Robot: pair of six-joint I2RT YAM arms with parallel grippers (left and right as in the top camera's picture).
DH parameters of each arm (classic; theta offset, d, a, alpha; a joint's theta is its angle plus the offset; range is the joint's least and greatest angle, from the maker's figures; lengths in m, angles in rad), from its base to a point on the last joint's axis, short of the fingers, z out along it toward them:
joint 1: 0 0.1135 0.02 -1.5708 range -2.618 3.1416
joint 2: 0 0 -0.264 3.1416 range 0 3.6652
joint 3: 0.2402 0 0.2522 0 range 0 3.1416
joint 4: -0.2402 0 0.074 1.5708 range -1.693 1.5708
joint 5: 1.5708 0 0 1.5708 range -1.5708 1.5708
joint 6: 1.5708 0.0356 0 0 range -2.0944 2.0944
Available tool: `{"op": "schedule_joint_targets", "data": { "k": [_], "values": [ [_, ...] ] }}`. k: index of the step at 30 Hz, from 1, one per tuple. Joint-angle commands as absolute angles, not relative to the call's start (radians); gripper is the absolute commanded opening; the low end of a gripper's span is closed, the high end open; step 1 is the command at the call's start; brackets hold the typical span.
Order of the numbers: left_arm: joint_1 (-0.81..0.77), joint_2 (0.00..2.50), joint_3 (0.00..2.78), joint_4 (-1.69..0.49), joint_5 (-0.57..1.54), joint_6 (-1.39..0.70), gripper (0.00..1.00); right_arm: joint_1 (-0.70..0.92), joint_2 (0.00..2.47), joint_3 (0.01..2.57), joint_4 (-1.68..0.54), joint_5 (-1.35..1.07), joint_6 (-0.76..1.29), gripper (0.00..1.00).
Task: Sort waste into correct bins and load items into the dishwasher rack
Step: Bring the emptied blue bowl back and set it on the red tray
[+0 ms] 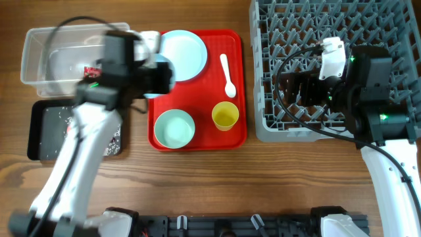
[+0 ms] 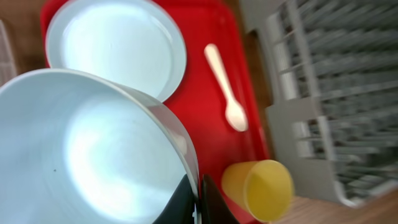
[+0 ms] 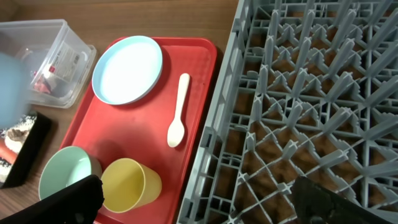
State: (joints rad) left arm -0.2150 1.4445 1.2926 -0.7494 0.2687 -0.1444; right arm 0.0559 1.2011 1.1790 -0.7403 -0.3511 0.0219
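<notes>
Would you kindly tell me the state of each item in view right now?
left gripper: shut on held bowl
right gripper: open, empty
plate: empty, flat on red tray
second bowl: upright, empty
yellow cup: upright, empty
spoon: lying on tray
rack: no dishes seen

A brown wooden table [image 1: 197,191] with visible grain fills the background under soft, even light.

Glossy red tray [image 1: 233,125], clear plastic tub [image 1: 39,56], grey plastic rack [image 1: 289,16], wood-grain table [image 1: 197,184]
</notes>
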Motion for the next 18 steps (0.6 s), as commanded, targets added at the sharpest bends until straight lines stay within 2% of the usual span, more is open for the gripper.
{"op": "schedule_joint_targets", "data": {
  "k": [1, 9, 18],
  "values": [
    [-0.314, 1.602, 1.296, -0.701, 0.038, -0.239, 0.04, 0.055, 1.208, 1.189, -0.737, -0.363, 0.035, 1.0],
    [-0.381, 1.829, 1.296, -0.558, 0.036, -0.276, 0.04, 0.055, 1.209, 1.189, -0.739, -0.363, 0.029, 1.0],
    [-0.428, 1.85, 1.296, -0.594, 0.047, -0.29, 0.04, 0.055, 1.209, 1.189, -0.735, -0.363, 0.029, 1.0]
  ]
}}
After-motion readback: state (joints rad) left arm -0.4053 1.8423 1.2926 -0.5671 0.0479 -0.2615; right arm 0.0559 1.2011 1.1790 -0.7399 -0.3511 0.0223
